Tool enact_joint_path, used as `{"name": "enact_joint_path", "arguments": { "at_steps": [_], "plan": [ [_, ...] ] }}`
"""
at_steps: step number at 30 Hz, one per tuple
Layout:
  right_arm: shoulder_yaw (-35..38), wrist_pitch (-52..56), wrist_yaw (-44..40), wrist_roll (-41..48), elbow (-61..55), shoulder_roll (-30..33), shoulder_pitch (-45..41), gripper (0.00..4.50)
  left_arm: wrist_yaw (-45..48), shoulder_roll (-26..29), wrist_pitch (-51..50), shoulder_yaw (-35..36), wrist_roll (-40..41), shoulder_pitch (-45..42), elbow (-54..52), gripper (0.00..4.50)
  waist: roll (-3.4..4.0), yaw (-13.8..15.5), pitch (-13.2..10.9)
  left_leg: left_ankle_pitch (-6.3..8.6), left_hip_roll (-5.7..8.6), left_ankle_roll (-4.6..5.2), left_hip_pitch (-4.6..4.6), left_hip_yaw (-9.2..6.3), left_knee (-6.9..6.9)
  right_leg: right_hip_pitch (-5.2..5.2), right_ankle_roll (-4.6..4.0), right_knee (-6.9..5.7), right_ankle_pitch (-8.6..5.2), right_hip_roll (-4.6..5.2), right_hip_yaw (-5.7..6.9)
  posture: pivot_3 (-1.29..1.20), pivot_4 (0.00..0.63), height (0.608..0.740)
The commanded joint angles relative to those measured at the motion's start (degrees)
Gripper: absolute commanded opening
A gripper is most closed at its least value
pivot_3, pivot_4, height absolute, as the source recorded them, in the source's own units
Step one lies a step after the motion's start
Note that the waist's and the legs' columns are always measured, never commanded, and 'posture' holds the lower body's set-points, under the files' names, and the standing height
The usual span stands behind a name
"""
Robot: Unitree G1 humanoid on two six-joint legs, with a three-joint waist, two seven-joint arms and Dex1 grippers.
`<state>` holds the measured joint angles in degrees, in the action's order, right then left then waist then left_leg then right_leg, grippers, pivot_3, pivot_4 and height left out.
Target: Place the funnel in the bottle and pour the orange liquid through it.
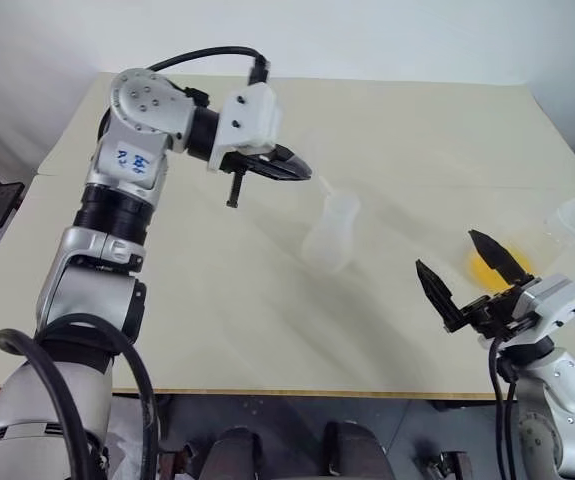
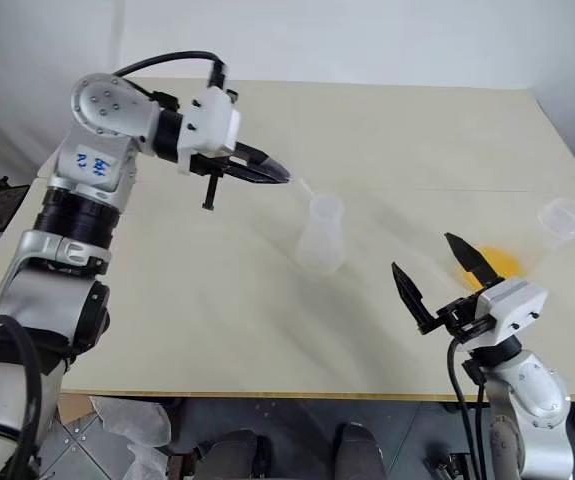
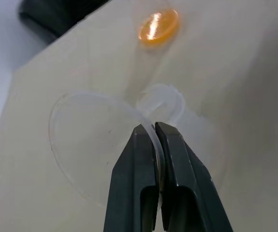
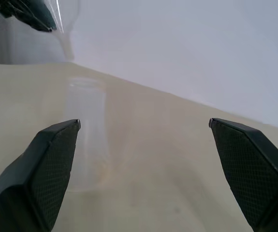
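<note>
Your left arm reaches up and across over the middle of the surface [image 1: 267, 330], elbow bent, its left end effector [image 2: 279, 176] pointing sideways and slightly down, clenched on the rim of the funnel [image 3: 88, 140], which hangs just above the mouth of the bottle [image 2: 321, 236] standing near the surface's centre. Your right arm sits low by the near right edge with the right end effector [image 2: 437, 272] tilted upward, fingers spread wide and grasping nothing. The orange liquid [image 2: 495, 264] pools just beyond it, near the right edge.
</note>
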<state>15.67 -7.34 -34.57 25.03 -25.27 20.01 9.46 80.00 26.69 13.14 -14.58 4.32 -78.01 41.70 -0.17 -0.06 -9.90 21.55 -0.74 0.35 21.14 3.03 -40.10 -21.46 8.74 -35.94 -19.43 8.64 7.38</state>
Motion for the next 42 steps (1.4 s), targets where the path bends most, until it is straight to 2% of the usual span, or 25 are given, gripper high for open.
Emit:
{"name": "enact_joint_path", "arguments": {
  "at_steps": [1, 8, 15, 18, 26, 30, 35, 42],
  "plan": [
    [-1.27, -1.92, 1.77, -1.43, -3.43, -1.28, 0.95, 4.5, -0.64, -2.22, 3.48, 0.59, -1.24, -3.48, 4.62, 0.03, 0.0, 0.01, 0.0, 0.0, 0.0, 0.0, 0.0, 0.0, 0.0, 0.0, 0.0, 0.0, 0.0, 0.0, -0.01, 0.0, 0.15, 0.74],
    [-2.71, -2.3, 3.51, -2.9, -4.58, -2.32, 2.55, 4.5, -1.5, -4.51, 10.76, -1.71, -7.21, -5.94, 13.05, 0.03, -0.01, 0.02, -0.01, 0.0, -0.01, 0.0, 0.02, -0.01, -0.01, -0.01, 0.0, 0.0, 0.0, 0.0, 0.01, 0.0, 0.15, 0.74],
    [-4.2, -2.73, 4.99, -4.02, -4.77, -2.61, 3.07, 4.5, -0.75, -7.6, 13.1, -1.16, -8.09, -9.19, 17.52, 0.03, -0.03, 0.24, -0.02, 0.01, 0.02, 0.02, 0.06, -0.04, -0.02, -0.01, 0.0, 0.01, 0.0, 0.02, 0.02, 0.0, 0.15, 0.74],
    [-4.48, -2.72, 5.22, -4.27, -4.68, -2.63, 2.97, 4.5, 0.25, -8.69, 12.31, -0.49, -7.39, -9.77, 17.97, 0.69, -0.03, 0.16, -0.02, 0.01, 0.01, 0.02, 0.05, -0.04, -0.01, -0.01, 0.0, 0.01, 0.0, 0.02, 0.02, 0.0, 0.15, 0.74],
    [-4.76, -3.1, 5.79, -5.05, -4.11, -2.6, 2.47, 4.5, 1.59, -10.32, 9.71, 2.4, -5.84, -9.93, 18.18, 3.24, -0.03, 0.07, -0.02, 0.01, 0.0, 0.02, 0.04, -0.03, -0.02, -0.01, 0.0, 0.0, 0.0, 0.01, 0.02, 0.0, 0.15, 0.74],
    [-4.64, -3.46, 6.07, -5.31, -4.08, -2.7, 2.52, 4.5, 2.74, -10.27, 5.81, 5.01, -3.42, -8.66, 17.61, 4.36, -0.03, 0.03, -0.02, 0.01, 0.0, 0.02, 0.04, -0.03, -0.02, -0.01, 0.0, 0.0, 0.0, 0.01, 0.02, 0.0, 0.15, 0.74],
    [1.42, -4.02, 8.19, -2.97, -5.75, -2.64, 5.41, 4.5, 4.97, -6.5, -6.2, 15.65, 7.62, -0.86, 15.52, 4.43, 0.03, -0.26, 0.02, 0.01, -0.03, 0.02, 0.0, -0.04, -0.02, -0.01, 0.0, -0.04, 0.0, 0.02, -0.01, 0.0, 0.15, 0.74],
    [11.03, -5.88, 8.63, 2.11, -8.0, -3.88, 15.87, 4.5, 0.61, -0.78, -9.64, 19.79, 9.72, 12.74, 8.43, 4.43, 0.03, 0.09, 0.01, 0.0, -0.03, 0.01, 0.0, -0.12, -0.07, -0.02, 0.0, -0.13, 0.0, 0.01, -0.01, 0.0, 0.15, 0.74]
  ]
}}
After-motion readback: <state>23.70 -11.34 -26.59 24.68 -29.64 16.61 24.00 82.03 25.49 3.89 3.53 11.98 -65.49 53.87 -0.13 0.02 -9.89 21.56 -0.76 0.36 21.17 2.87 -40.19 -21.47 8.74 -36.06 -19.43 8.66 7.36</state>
